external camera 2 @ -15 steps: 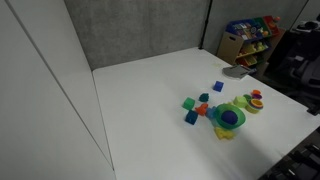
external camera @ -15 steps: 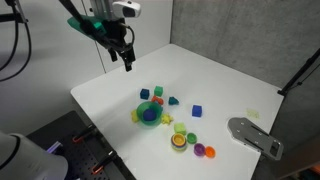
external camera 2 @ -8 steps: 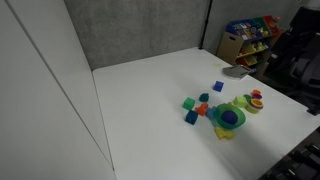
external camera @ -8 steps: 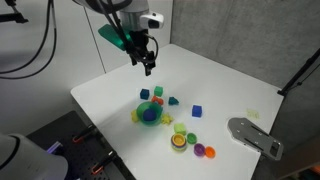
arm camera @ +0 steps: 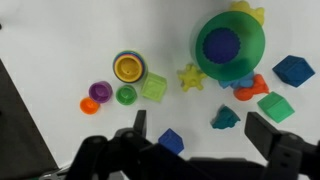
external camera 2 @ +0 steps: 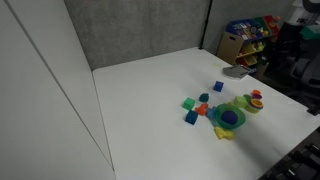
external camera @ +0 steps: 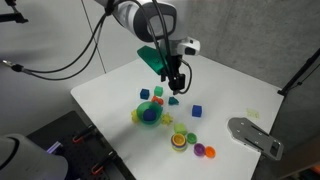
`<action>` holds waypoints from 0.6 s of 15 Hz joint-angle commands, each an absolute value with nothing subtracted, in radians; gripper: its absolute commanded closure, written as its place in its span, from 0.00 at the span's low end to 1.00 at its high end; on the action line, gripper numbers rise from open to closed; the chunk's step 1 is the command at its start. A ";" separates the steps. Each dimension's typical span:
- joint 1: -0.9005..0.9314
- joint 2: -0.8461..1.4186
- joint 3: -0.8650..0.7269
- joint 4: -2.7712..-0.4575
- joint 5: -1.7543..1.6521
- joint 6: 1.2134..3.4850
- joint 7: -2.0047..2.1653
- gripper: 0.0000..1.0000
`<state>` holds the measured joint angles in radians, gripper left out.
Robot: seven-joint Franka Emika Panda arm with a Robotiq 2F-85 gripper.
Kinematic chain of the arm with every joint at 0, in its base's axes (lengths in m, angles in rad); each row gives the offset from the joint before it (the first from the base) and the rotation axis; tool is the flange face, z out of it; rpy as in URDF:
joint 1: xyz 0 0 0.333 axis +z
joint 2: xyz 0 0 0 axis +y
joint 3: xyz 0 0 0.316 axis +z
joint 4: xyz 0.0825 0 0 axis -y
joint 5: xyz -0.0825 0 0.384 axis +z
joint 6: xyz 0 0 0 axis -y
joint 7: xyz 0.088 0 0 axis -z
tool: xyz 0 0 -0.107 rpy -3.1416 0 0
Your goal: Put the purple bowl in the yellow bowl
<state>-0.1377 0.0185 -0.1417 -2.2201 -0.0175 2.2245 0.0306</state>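
Tiny purple bowl [arm camera: 100, 91] near yellow bowl [arm camera: 128, 67]

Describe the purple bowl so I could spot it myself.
On the white table, start at the large green bowl, then go to the yellow bowl. Just beside it lie three tiny pieces. The purple bowl is the only purple one, between the orange bowl and green cup.

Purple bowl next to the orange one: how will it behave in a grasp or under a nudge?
The purple bowl looks like small moulded plastic, so it is probably light and stiff. Its smooth round rim may slip in a pinch grasp. Close beside the orange bowl, a nudge would likely slide it into that.
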 commanded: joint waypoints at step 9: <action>-0.244 0.325 -0.215 -2.046 0.040 2.314 0.035 0.00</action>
